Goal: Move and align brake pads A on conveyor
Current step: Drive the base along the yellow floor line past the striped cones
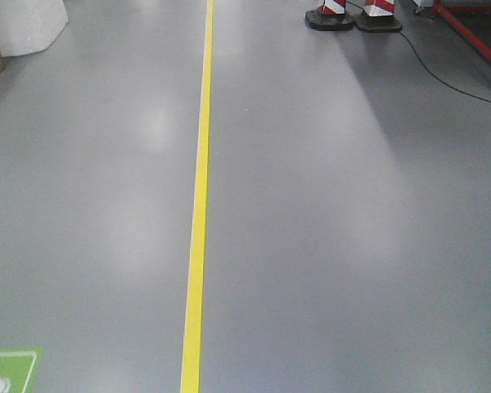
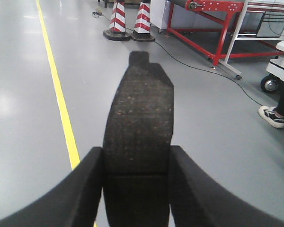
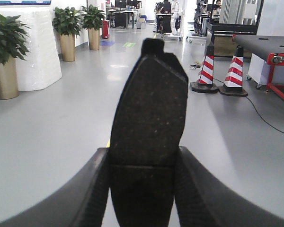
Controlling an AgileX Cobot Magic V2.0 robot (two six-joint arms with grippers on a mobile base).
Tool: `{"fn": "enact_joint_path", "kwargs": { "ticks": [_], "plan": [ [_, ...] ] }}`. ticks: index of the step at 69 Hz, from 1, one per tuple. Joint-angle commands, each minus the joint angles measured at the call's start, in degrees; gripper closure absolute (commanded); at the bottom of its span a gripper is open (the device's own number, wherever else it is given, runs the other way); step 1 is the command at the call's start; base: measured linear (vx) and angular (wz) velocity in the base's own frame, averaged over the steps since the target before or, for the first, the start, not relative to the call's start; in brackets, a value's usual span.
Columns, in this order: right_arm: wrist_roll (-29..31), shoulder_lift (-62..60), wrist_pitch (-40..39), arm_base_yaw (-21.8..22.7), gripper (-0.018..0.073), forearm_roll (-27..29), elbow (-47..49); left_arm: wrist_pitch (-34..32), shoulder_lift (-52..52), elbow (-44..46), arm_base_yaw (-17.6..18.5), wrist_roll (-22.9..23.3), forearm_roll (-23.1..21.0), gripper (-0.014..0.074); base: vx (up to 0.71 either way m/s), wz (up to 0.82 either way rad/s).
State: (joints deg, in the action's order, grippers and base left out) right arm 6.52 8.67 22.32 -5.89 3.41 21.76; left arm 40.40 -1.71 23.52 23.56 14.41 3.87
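Pinched in left gripper (image 2: 136,152), narrowed onto its sides: brake pad (image 2: 139,109), sticking forward over grey floor (image 2: 19,118). Same in right gripper (image 3: 142,151): second brake pad (image 3: 149,104). Far right, well apart: conveyor (image 3: 267,45).

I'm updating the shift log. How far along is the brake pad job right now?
Done: both pickups. The left pincer grips one brake pad, the right pincer a second pad. In hand: both are held above open floor beside the yellow line. Left: the conveyor stands off by the cones; setting down and aligning are not yet done. Other pads are not in view.
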Motion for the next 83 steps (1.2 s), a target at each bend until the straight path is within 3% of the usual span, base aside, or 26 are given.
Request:
{"fn": "enact_joint_path", "kwargs": {
  "ticks": [1,83],
  "plan": [
    [0.53,0.67,-5.60,0.39,0.0565,-0.22,1.58,-5.48,-0.72,1.39,-0.04,0.01,0.10,0.0602,0.65,-0.05],
    [0.53,0.67,-5.55,0.39,0.0565,-0.22,1.58,-5.48,-0.72,1.39,-0.05,0.01,0.10,0.0602,0.74,0.02]
  ]
}}
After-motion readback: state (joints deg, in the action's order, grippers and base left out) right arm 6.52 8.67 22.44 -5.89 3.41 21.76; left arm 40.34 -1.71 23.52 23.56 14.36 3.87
